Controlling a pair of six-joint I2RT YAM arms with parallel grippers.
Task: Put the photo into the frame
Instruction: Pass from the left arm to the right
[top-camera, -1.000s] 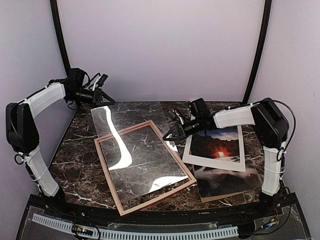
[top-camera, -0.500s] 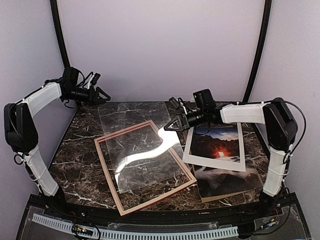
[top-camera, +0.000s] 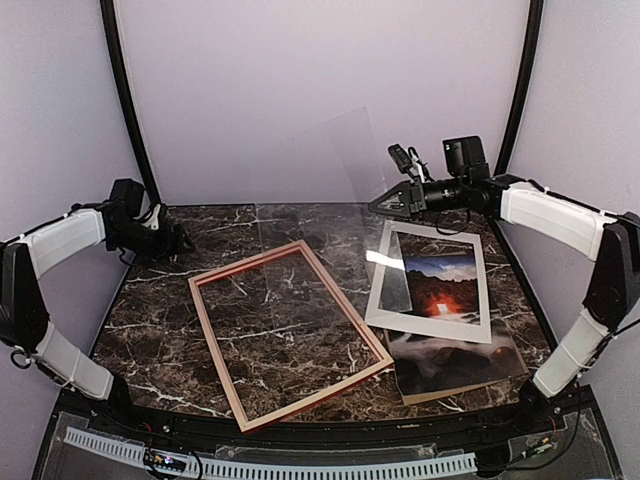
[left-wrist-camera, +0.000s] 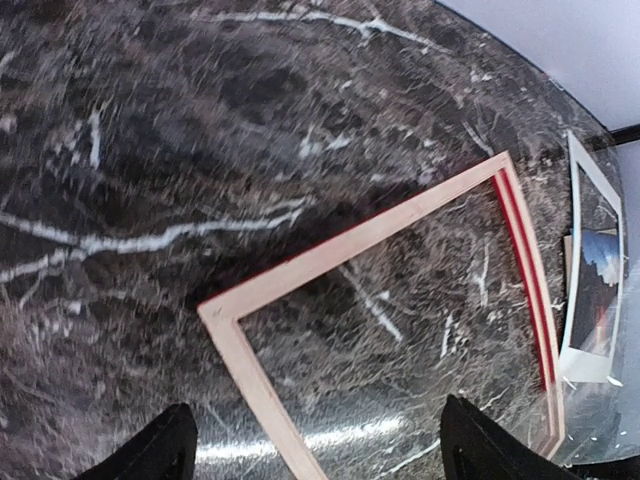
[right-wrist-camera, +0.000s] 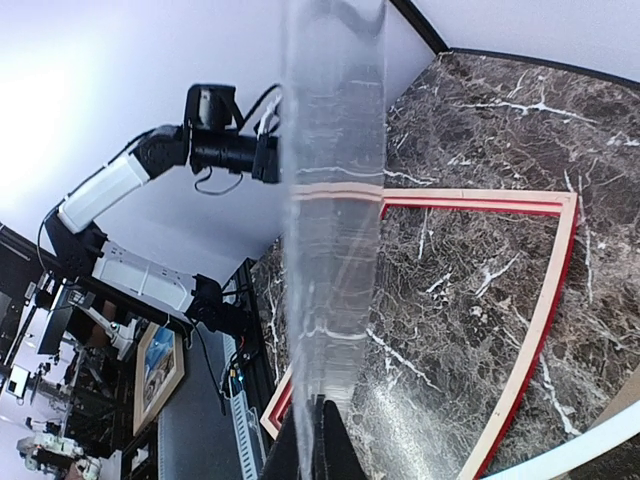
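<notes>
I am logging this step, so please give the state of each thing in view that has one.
frame: flat on the table, pale back up, empty.
clear sheet: held up off the table by the right gripper.
photo: flat, partly under the white mat.
white mat: flat on the photo.
left gripper: open, empty.
right gripper: shut on the clear sheet.

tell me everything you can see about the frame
The frame is a thin-railed rectangle, pale wood on the upturned side with red along its edges. It is empty: the marble table shows through. It lies flat and askew, left of the mat, and only the table seems to touch it.
</notes>
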